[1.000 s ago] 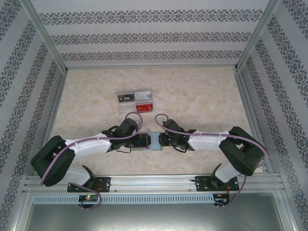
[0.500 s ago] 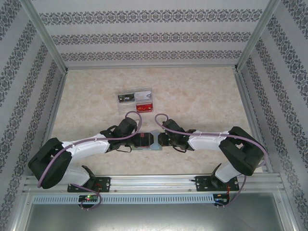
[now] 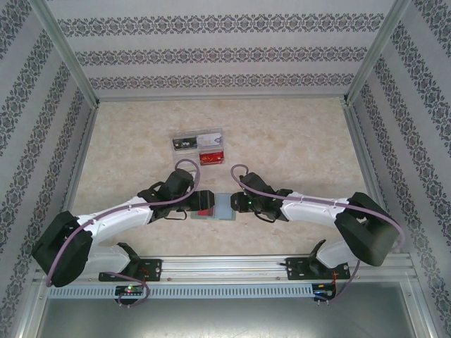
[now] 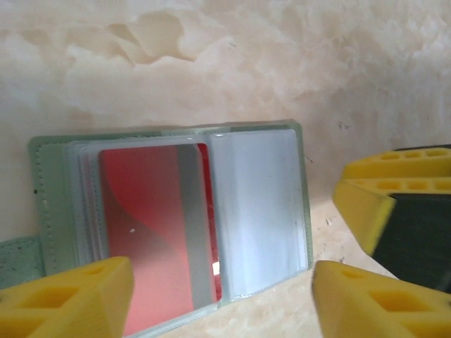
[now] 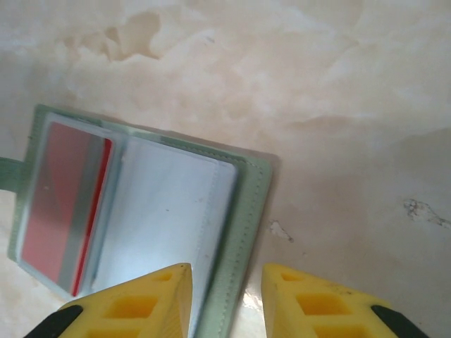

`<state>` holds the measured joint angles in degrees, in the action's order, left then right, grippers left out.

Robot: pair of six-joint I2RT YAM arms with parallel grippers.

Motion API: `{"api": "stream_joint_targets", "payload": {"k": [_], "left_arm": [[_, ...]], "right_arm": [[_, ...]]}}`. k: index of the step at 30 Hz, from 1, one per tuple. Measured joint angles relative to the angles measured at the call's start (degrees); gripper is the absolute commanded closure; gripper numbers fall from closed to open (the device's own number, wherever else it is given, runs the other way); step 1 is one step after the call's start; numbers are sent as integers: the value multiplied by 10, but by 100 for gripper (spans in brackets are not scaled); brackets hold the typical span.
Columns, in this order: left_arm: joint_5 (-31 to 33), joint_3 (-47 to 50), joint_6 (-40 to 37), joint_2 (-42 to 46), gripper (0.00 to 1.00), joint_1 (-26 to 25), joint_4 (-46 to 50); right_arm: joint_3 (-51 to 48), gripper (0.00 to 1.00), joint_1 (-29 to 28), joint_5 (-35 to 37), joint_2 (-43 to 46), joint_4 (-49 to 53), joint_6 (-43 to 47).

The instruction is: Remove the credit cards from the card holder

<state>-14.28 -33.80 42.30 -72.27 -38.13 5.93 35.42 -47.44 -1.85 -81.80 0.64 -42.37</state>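
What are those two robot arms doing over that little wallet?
They are emptying a card holder, which lies open and flat on the table. A red credit card sits in one pocket, not yet pulled out. The left gripper hovers open over it. The right gripper is at the holder's opposite edge, open only a little.

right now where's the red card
The red card lies in the left half of the open card holder, near the front edge of the table in the top view, under the left gripper.
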Motion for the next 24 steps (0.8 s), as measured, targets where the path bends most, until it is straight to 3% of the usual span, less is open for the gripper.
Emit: {"api": "stream_joint_targets", "payload": {"k": [7, 24], "left_arm": [[-11, 2, -13, -39, 77, 19, -4], [-21, 28, -16, -62, 79, 41, -23]], "right_arm": [[5, 77, -24, -20, -8, -32, -37], [55, 79, -45, -64, -112, -103, -109]]}}
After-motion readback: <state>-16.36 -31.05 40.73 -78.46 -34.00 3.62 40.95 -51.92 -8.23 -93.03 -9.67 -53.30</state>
